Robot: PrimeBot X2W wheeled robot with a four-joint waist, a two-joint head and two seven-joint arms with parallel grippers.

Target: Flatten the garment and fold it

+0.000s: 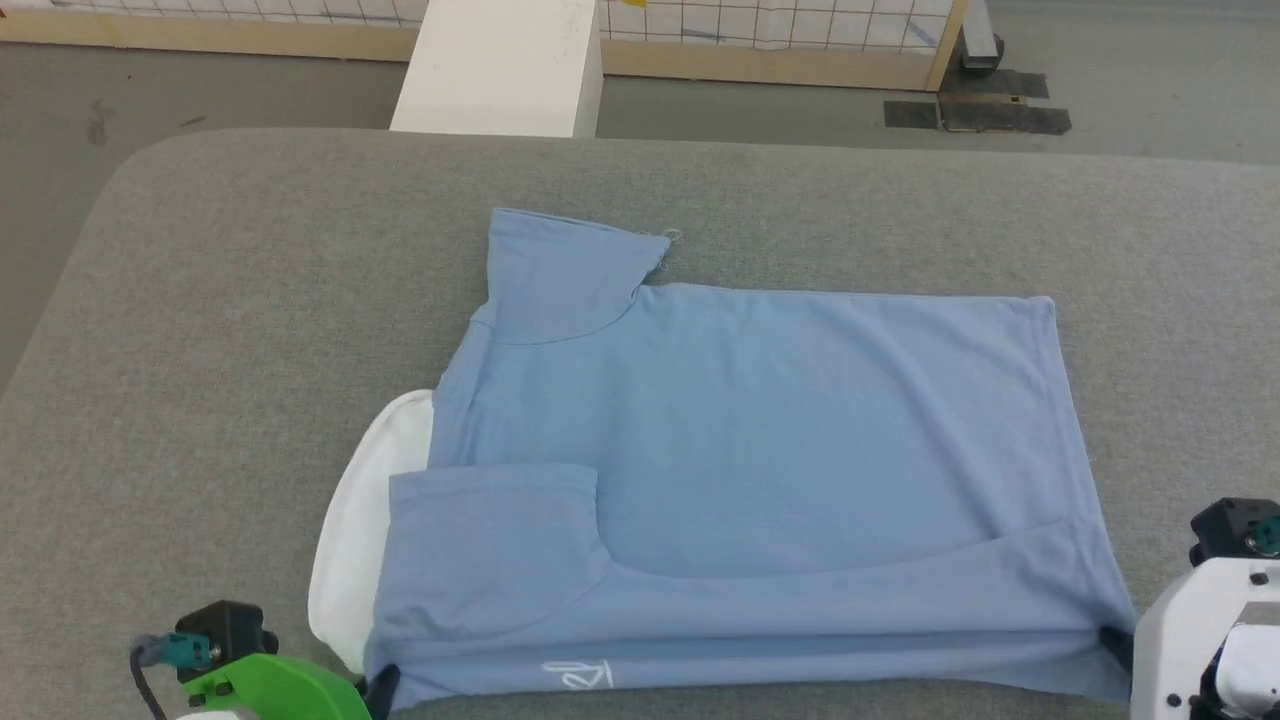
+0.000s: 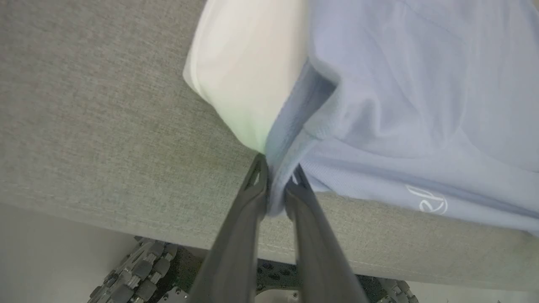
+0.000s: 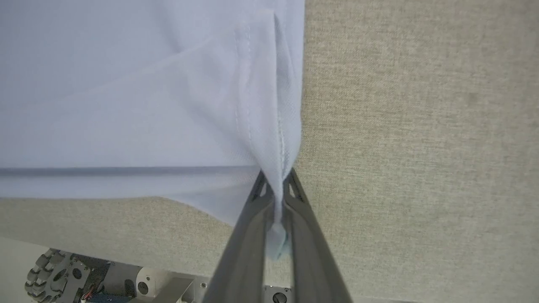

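Left gripper (image 2: 278, 168) clenches the polo shirt (image 2: 400, 105) edge between its fingers; right gripper (image 3: 276, 176) grasps the hem corner likewise.

Green left wrist shell (image 1: 270, 688), teal plug (image 1: 185, 652), white right wrist shell (image 1: 1190, 625), long dark fingers (image 2: 236, 235)

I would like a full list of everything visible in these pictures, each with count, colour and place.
garment: one, light blue, spread on the table
collar: one, white, at the garment's left end
table: one, grey, under the garment
block: one, white, beyond the table's far edge
wooden frame: one, pale, along the floor behind
dark patches: several, black, floor, far right
left gripper: one, dark fingers, shut on garment's near left corner
right gripper: one, dark fingers, shut on garment's near right corner
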